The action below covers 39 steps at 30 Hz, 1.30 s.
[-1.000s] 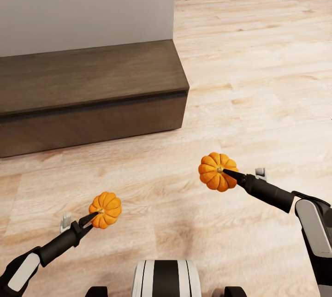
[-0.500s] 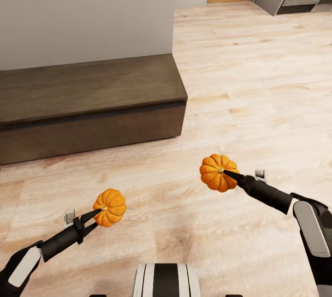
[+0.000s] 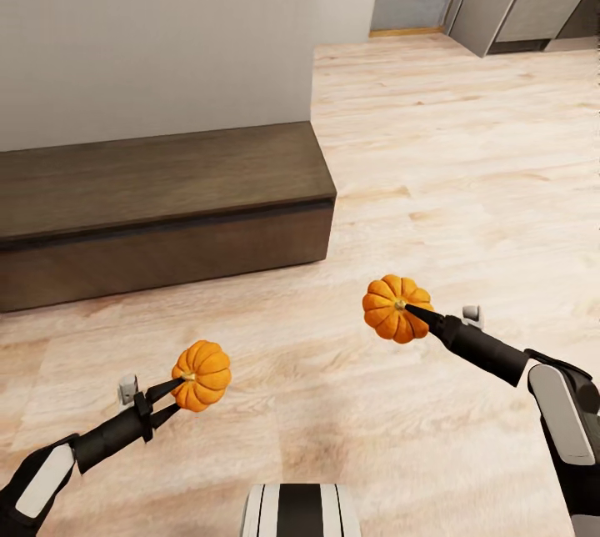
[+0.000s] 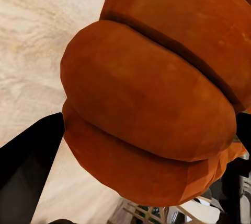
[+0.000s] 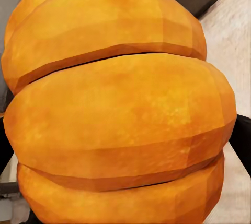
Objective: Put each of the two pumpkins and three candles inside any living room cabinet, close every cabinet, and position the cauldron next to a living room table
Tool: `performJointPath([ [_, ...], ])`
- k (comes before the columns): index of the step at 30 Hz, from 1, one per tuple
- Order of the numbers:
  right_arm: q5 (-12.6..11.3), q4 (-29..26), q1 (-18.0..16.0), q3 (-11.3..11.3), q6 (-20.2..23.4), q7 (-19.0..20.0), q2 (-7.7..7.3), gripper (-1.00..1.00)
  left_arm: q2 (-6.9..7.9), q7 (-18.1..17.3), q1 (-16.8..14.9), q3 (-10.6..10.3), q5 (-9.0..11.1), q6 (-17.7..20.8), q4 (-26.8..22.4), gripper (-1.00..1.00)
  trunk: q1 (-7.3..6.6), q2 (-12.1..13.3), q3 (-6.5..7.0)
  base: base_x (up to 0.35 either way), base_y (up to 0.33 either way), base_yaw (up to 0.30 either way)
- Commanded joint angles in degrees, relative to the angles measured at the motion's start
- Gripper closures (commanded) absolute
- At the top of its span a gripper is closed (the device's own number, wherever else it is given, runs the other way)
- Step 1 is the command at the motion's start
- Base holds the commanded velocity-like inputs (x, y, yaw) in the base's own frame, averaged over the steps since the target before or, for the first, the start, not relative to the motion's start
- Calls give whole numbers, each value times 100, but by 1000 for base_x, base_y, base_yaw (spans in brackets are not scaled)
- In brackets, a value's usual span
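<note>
The left gripper point(image 3: 177, 388) pinches one orange pumpkin point(image 3: 202, 376) at its fingertips above the wood floor point(image 3: 433, 187), while the right gripper point(image 3: 408, 310) clamps the other pumpkin point(image 3: 390, 307), the closed dark-brown cabinet point(image 3: 158, 212) lying well beyond both.

text: none readable | labels: none | numbers: none | signs: none
</note>
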Motion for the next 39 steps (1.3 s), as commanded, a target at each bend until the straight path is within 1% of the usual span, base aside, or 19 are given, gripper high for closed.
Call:
performJointPath([
  [1, 14, -11, -3, -8, 31, 21, 1, 100, -3, -11, 1, 0, -1, 24, 0, 100, -3, 0, 27, 0, 0, -13],
  [5, 11, 4, -3, -10, 25, 16, -6, 100, -26, -11, 1, -36, -3, 29, -4, 100, -13, 6, 150, 0, 0, -50],
  [17, 19, -4, -3, -8, 19, 12, 1, 100, 6, -14, 1, 9, -1, 34, -5, 100, -44, 22, 523, 0, 0, -9],
  [21, 18, -10, -3, -8, 19, 12, 1, 100, 6, -42, 2, 13, 5, 35, -10, 100, -44, 22, 560, 0, 0, 0],
  [25, 19, -7, -3, -2, 19, 12, 1, 100, 5, -216, 9, 13, 1, 34, -13, 100, -44, 22, 596, 0, 0, 0],
  [29, 20, 5, -3, 0, 19, 18, 1, 100, 6, -258, 19, 14, 0, 33, -13, 100, -44, 22, 632, -30, 27, 0],
  [33, 33, 0, -3, 0, 19, 14, 3, 100, 6, -265, 29, 14, -1, 30, -14, 100, -44, 22, 662, -195, 166, 0],
  [39, 57, -5, -3, 2, 19, 12, 9, 100, 6, -272, 32, 14, 0, 30, -14, 100, -44, 22, 673, -251, 205, 34],
])
